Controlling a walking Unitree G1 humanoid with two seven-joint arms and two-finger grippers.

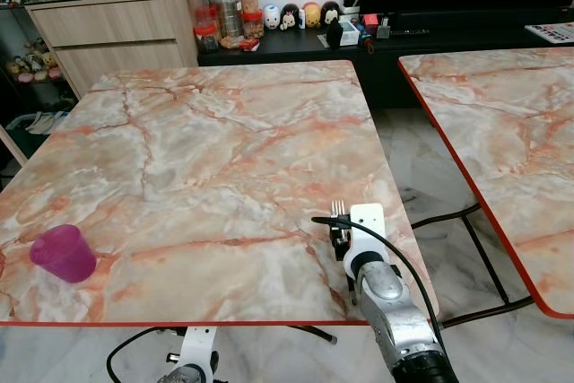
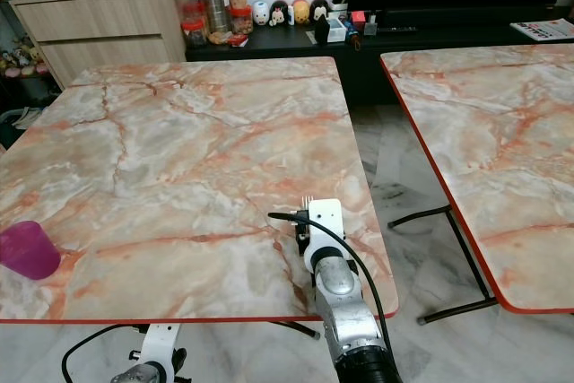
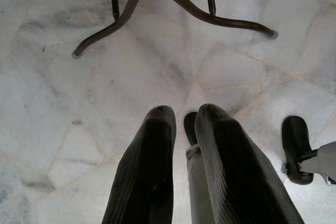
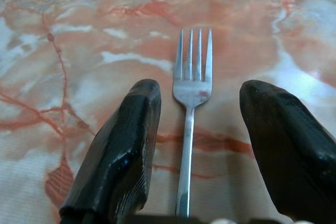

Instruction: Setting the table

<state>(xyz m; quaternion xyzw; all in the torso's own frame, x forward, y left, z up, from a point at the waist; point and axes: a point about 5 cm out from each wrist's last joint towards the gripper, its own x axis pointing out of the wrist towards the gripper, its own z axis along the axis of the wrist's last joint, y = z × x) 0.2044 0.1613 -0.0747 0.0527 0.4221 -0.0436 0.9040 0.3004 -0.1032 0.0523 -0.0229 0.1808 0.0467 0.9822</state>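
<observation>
Lying flat on the marble table [image 1: 206, 159], lower right of your left eye frame: fork [image 4: 190, 108], tines pointing away | right gripper [image 4: 202, 129]: fingers spread either side of it, not touching | left gripper [image 3: 181, 145]: fingers nearly together, nothing held, over floor | pink cup [image 1: 63, 253]: lower left.

Most of the marble-patterned table [image 1: 206, 141] in front of you lies bare. A translucent purple plastic cup [image 1: 63, 253] stands at the lower left of the frame, and a silver metal fork [image 4: 190, 103] lies lower right, between the right hand's [image 4: 199, 129] spread fingers. A floor gap separates a second marble-patterned table [image 1: 502, 132] at right.
</observation>
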